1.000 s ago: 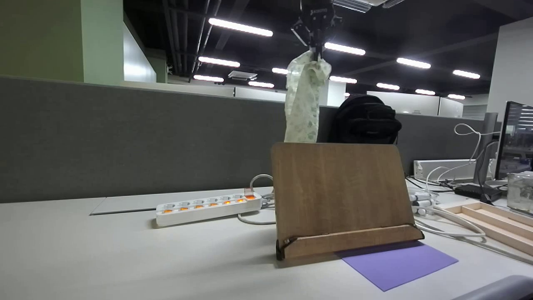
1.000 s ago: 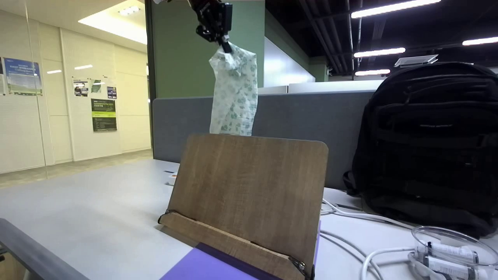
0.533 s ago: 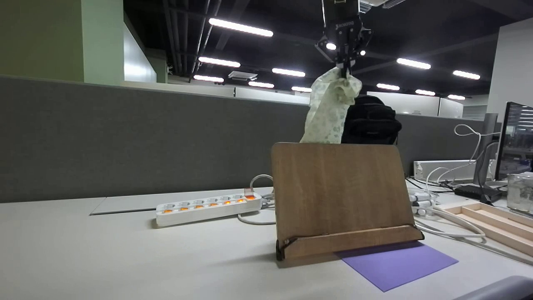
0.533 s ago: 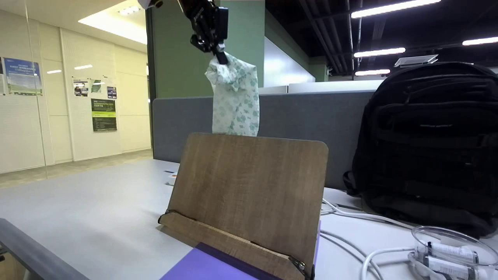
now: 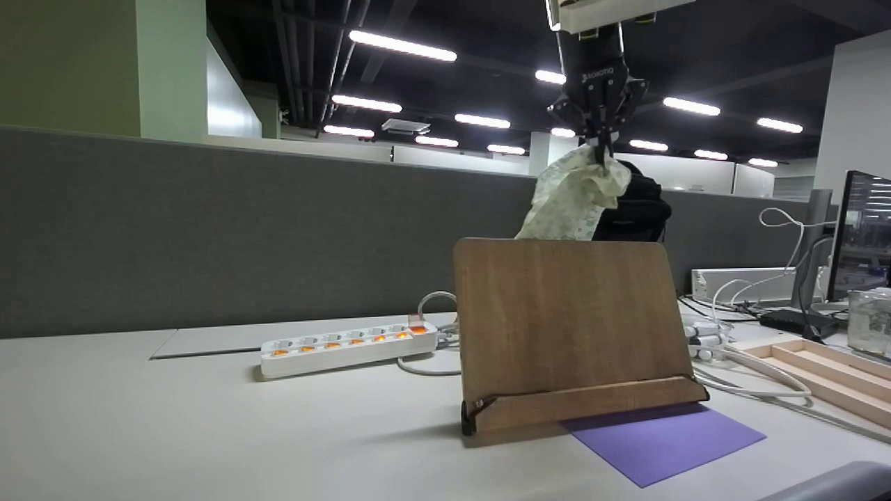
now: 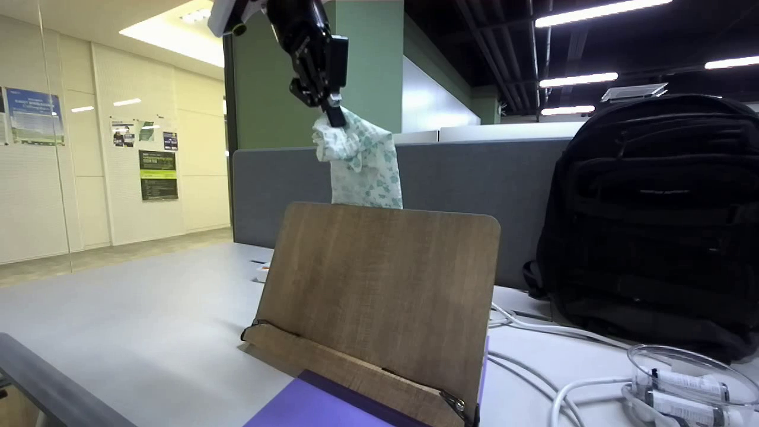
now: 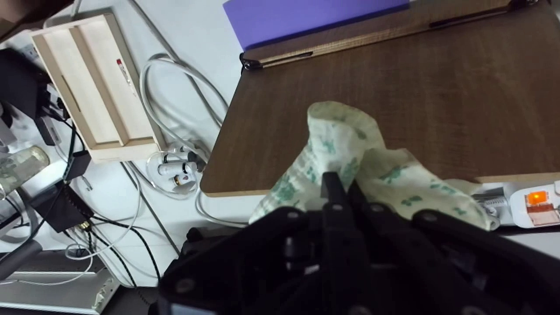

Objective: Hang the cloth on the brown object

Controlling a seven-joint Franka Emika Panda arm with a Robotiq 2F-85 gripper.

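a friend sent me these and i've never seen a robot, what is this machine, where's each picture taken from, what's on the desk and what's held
The machine is a robot arm; its black end is a two-fingered gripper. The exterior views come from two cameras standing apart from the robot, looking across the desk from different spots. The wrist view comes from a camera on the arm itself, looking down past the gripper. The gripper holds a pale cloth with a green pattern. In both exterior views its lower end is hidden behind the brown stand, so I can't say whether they touch. The stand leans back, with a purple sheet at its foot. Also on the desk are a white power strip, a wooden tray and a black backpack.
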